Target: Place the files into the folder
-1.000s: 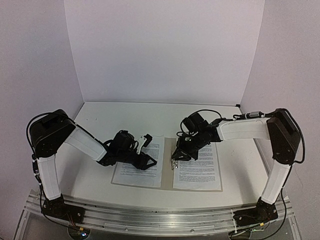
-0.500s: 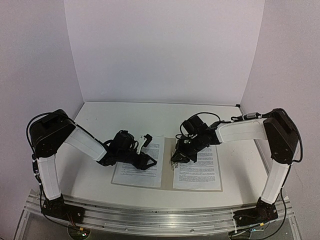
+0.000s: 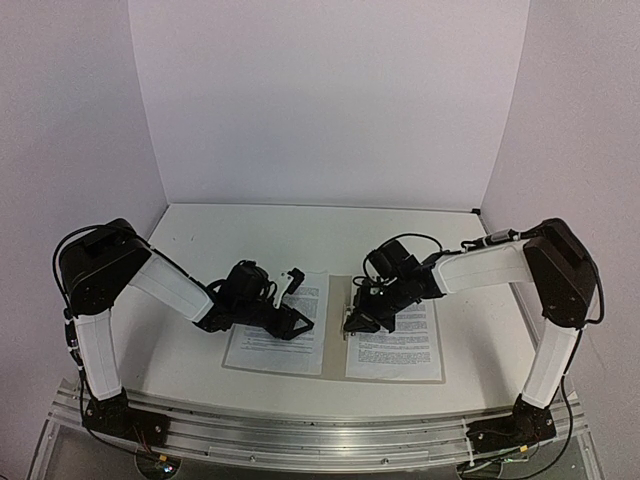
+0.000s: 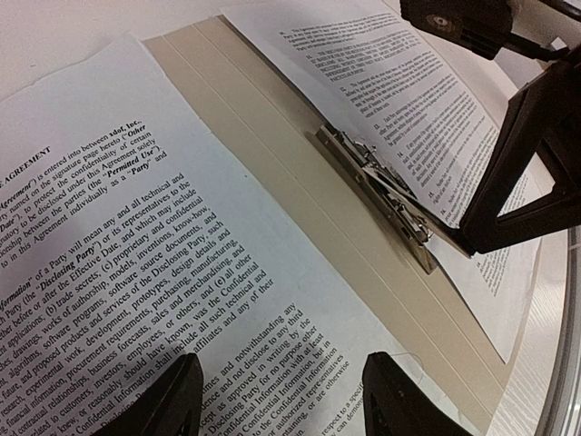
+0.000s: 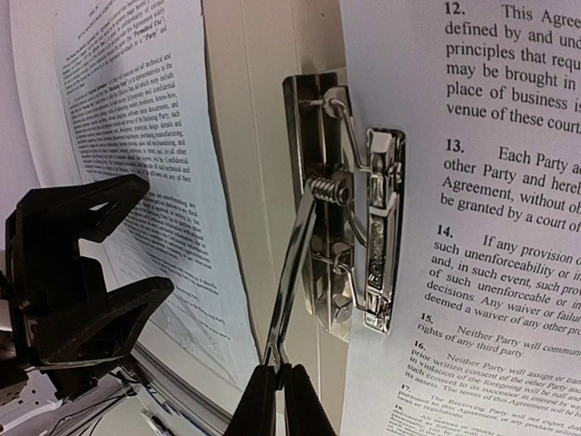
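The thin tan card folder (image 3: 337,318) lies opened flat near the front of the white table (image 3: 250,235), and a white printed paper sheet rests on each cover. The left sheet (image 3: 285,352) and the right sheet (image 3: 400,345) both sit inside the folder's edges, with a tan margin showing along the near side and down the spine between them. The small silver metal clip (image 5: 349,236) sits at the spine, its bar over the right sheet's inner edge.

The right gripper (image 5: 280,400) is pinched tight on the clip's thin wire lever (image 5: 295,263). The left gripper (image 3: 298,325) stands low over the left sheet with its fingers (image 4: 182,400) spread and nothing between them. Broad white table runs beyond the far edges.
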You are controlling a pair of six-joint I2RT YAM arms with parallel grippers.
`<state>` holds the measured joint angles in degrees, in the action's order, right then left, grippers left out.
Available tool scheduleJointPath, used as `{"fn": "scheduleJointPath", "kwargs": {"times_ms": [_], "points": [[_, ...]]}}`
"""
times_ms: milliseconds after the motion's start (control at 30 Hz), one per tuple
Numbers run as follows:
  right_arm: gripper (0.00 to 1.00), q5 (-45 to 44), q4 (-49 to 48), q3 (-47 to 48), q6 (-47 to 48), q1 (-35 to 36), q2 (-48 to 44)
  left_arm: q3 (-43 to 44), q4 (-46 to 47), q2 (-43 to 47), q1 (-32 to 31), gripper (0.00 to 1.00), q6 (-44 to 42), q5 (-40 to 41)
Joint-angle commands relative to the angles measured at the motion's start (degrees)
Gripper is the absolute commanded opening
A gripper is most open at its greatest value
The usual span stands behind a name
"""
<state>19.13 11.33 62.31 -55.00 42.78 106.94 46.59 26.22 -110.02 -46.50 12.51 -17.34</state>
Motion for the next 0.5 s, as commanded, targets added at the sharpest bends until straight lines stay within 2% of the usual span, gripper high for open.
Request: {"fn": "scheduleJointPath", "kwargs": {"times_ms": [0, 267, 467], "points": [[0.05, -2.9, 4.5, -2.4, 1.5, -0.2, 1.6, -1.2, -3.1, -2.0, 0.6, 0.61, 1.2, 1.5], [0.06, -5.1, 6.0, -2.5, 2.7, -0.8, 2.0, -1.3, -3.2, -2.1, 0.9, 0.61, 1.1, 1.5], [0.13, -7.5, 9.0, -0.6, 4.1, -1.1, 3.0, -1.4, -3.2, -2.1, 1.1, 0.61, 1.0, 1.5]]}}
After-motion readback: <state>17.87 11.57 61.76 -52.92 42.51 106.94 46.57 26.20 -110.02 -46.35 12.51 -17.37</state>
